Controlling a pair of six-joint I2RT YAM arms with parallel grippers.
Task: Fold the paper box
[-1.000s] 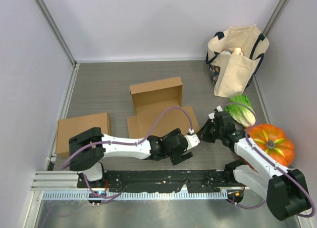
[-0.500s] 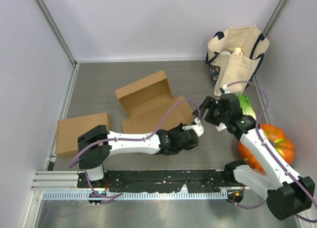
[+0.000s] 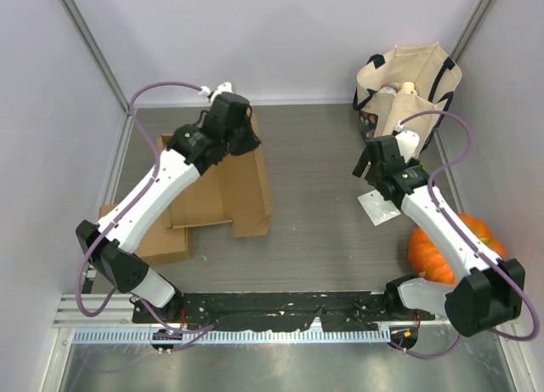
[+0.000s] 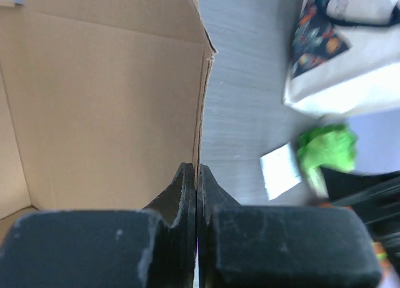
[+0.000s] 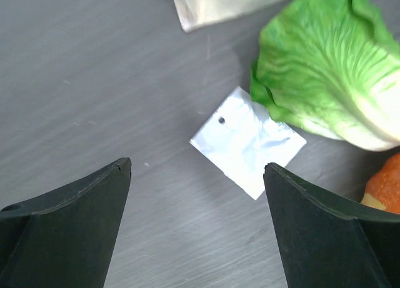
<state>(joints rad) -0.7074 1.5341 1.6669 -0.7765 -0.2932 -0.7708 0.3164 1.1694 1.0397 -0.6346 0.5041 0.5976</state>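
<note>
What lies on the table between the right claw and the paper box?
Nothing: the top view shows only bare table from the right claw to the paper box.

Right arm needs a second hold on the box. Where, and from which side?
Probably pinch the near end of the box's right panel, jaws straddling its thin free edge, coming in from the right. That edge faces the right gripper, which is open, and the left gripper is shut on the panel's far end.
</note>
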